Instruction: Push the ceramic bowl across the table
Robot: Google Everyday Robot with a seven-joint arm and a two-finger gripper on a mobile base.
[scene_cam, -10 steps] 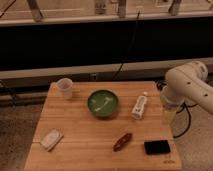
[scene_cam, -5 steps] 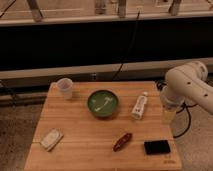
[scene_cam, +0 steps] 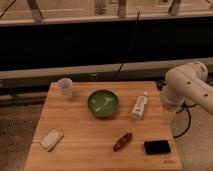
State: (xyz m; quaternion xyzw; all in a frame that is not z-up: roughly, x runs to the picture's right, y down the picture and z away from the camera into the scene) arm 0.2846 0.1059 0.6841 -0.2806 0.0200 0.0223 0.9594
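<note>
The ceramic bowl (scene_cam: 103, 103), dark green with pale streaks inside, sits upright on the light-wood table (scene_cam: 85, 145), just behind its middle. My white arm comes in from the right. My gripper (scene_cam: 168, 116) hangs at the table's right edge, well to the right of the bowl and not touching it.
A small whitish cup (scene_cam: 65, 88) stands at the back left. A white bottle (scene_cam: 140, 105) lies right of the bowl. A reddish-brown item (scene_cam: 122, 141), a black flat object (scene_cam: 157, 147) and a pale packet (scene_cam: 51, 139) lie along the front.
</note>
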